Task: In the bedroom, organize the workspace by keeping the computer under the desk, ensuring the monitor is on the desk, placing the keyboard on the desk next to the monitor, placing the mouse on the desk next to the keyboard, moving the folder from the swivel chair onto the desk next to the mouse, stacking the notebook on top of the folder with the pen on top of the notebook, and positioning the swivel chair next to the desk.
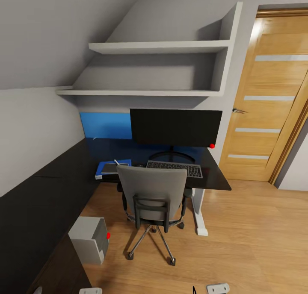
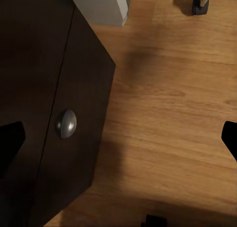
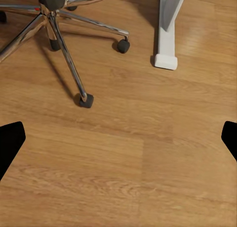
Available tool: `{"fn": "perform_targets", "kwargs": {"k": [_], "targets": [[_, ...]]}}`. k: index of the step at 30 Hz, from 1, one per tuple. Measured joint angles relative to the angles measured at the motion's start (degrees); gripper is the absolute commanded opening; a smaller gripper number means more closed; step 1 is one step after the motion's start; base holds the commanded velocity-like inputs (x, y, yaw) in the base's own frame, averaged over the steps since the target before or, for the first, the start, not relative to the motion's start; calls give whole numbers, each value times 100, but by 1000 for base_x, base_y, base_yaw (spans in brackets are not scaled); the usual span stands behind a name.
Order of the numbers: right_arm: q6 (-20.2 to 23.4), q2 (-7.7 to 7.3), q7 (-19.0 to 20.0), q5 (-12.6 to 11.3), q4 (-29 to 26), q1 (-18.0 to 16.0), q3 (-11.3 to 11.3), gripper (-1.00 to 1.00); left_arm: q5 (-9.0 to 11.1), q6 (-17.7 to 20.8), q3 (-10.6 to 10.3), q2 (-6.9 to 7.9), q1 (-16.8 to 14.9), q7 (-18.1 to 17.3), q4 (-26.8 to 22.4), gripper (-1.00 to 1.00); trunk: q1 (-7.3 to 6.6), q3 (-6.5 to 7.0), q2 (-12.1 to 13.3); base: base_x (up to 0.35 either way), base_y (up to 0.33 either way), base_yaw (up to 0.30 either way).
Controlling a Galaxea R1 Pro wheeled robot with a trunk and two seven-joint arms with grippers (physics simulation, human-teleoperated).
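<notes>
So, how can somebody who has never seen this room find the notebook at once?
Start at the black desk and go to the monitor. To its left, behind the chair back, lies a bright blue folder. The notebook is the small dark grey rectangle on that folder, without keys, unlike the keyboard.

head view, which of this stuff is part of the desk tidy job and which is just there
Part of the job: desk, monitor, keyboard, blue folder with the notebook and pen stacked on it, swivel chair, computer on the floor.

Just there: wall shelves, wooden door, blue panel behind the desk.
</notes>
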Motion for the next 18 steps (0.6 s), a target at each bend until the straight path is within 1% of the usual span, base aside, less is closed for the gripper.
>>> {"fn": "perform_targets", "kwargs": {"k": [9,14,18], "targets": [[0,0,0,0,0,-1,0,100,-6,-6,-6,-7,-1,0,5,100,0,0,0,0,0,0],[0,0,0,0,0,0,0,100,3,-1,3,20,-1,-1,6,100,0,0,0,0,0,0],[0,0,0,0,0,0,0,100,-3,-4,3,12,-1,-4,124,100,0,0,0,0,0,0]]}}
